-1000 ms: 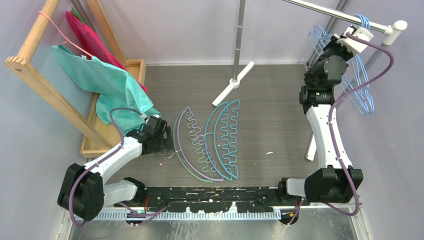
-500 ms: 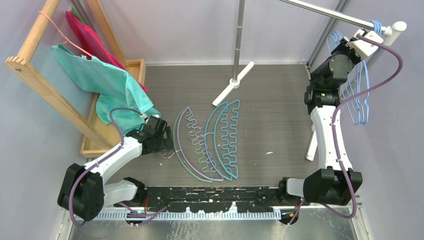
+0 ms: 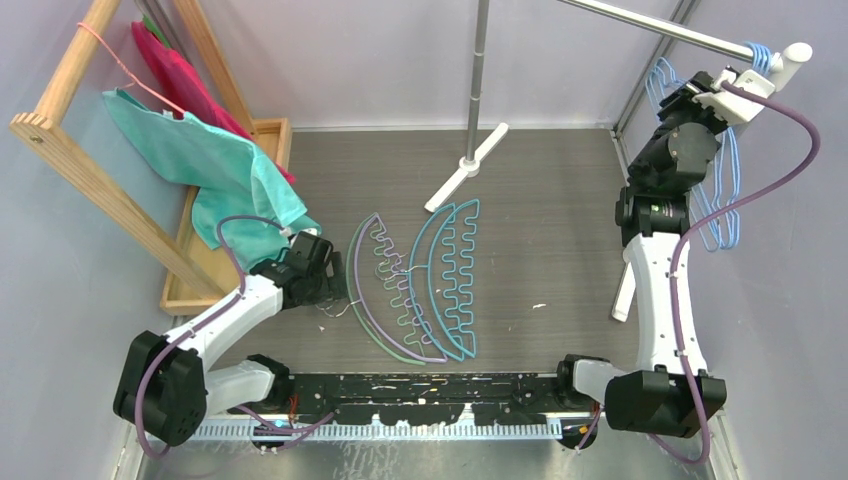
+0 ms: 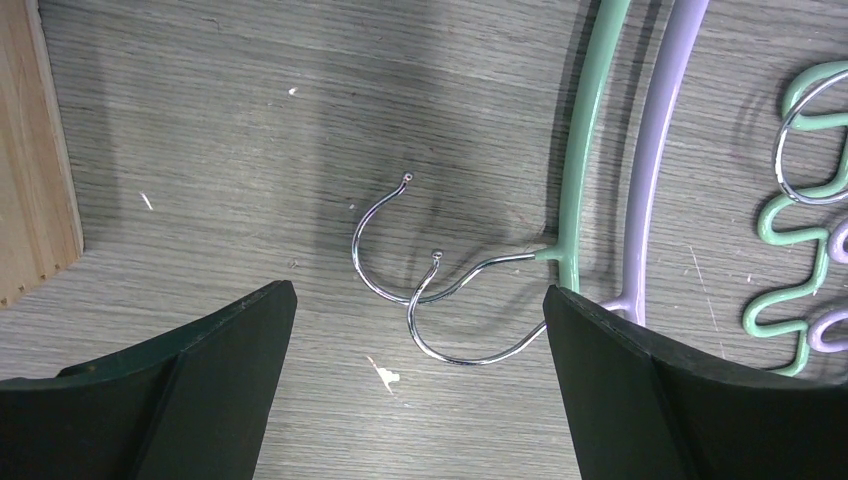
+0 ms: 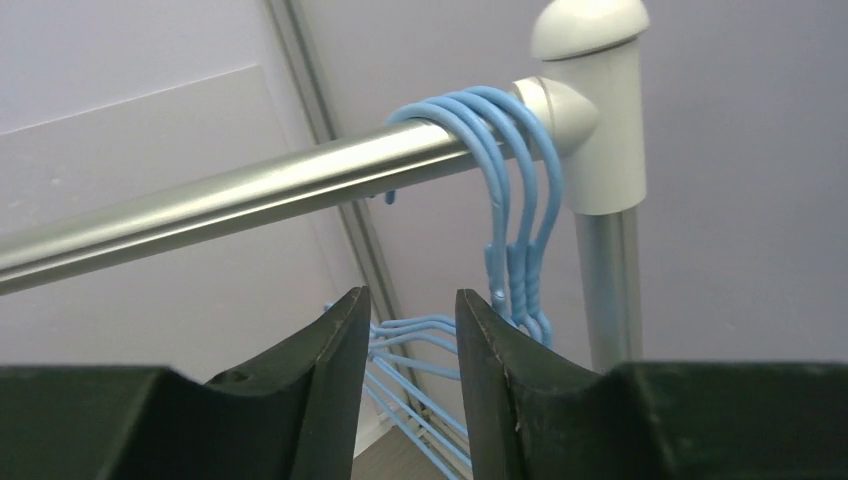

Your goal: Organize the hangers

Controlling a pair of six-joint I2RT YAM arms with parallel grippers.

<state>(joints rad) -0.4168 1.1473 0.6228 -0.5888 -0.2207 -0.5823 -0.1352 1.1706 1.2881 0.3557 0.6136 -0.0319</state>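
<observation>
Four arched hangers lie on the floor: two blue, one green (image 3: 385,262) and one lilac (image 3: 352,285). My left gripper (image 3: 330,290) is open just left of them. In the left wrist view its jaws (image 4: 420,300) straddle the two crossed metal hooks (image 4: 385,285) of the green (image 4: 585,130) and lilac (image 4: 665,130) hangers without touching them. Several light-blue wire hangers (image 3: 725,190) hang at the rail's right end. My right gripper (image 3: 690,90) is raised beside them. In the right wrist view it (image 5: 411,295) stands slightly open and empty below the rail (image 5: 250,200), left of the hanger hooks (image 5: 510,180).
A white joint (image 5: 600,130) caps the rail's end. The rack's pole (image 3: 480,80) and white foot (image 3: 465,165) stand at the back centre. A wooden frame (image 3: 100,170) with teal cloth (image 3: 210,160), red cloth (image 3: 180,75) and a pink wire hanger (image 3: 120,60) fills the left.
My right gripper has moved right along the rail, and the light-blue hangers have slid with it to the rail's end by the white joint. The left arm has not moved.
</observation>
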